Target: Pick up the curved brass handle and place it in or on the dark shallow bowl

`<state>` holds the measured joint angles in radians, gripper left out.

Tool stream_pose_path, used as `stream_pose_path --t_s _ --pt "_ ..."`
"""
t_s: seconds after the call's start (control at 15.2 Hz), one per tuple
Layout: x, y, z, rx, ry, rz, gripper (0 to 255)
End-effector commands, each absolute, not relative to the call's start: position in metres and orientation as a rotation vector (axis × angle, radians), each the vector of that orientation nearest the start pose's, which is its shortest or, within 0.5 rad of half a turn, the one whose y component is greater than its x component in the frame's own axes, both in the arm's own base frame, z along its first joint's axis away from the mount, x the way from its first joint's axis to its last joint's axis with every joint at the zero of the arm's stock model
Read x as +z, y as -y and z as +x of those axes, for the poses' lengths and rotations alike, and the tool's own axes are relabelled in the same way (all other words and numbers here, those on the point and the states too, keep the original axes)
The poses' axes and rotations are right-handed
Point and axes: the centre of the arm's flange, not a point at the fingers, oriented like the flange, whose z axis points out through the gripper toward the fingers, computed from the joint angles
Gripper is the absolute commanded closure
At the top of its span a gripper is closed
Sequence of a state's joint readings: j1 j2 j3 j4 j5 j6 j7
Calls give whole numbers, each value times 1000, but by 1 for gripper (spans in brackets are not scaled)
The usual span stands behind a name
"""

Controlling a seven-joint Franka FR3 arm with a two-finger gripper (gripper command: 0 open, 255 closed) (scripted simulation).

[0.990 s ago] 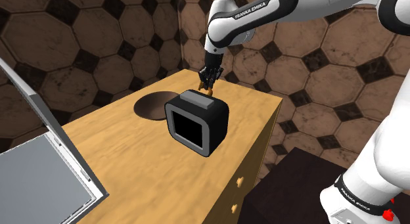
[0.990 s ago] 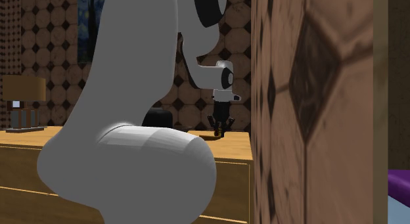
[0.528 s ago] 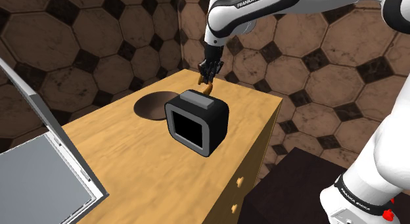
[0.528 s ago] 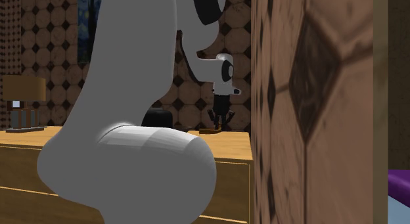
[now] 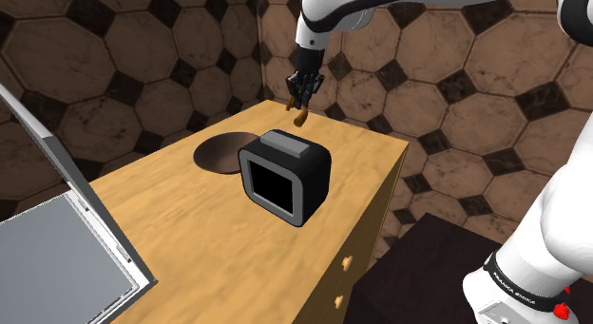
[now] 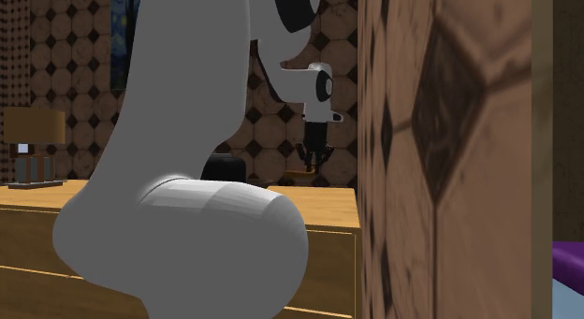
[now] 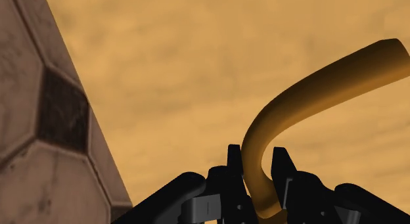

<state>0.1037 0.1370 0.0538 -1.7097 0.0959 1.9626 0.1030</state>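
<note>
- Tiled brown walls [image 5: 143, 56] close in a corner behind the wooden desk [image 5: 190, 246].
- On the desk, a black box [image 5: 285, 180] stands just beside the dark bowl [image 5: 217, 153].
- Behind the box, the gripper [image 5: 301, 96] hangs above the desk, clenched on the curved handle [image 5: 299, 115], which dangles clear of the wood.
- Risk: the grip is near one end, so the handle may swing, slip or clip the box on the way to the bowl.

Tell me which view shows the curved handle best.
The wrist view: the orange-brown handle arcs large across it, clasped in the gripper. The shoulder view shows it small, hanging from the gripper above the wooden table. The second exterior view shows it too small to make out.
</note>
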Motion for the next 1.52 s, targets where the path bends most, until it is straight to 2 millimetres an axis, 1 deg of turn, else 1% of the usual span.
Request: stream_pose_path --t_s 0.0,0.46,1.45 --pt "525 -101 608 -154 34 -3025 255" --pt "560 -101 608 -154 34 -3025 255" --pt "564 -299 608 -154 34 -3025 255"
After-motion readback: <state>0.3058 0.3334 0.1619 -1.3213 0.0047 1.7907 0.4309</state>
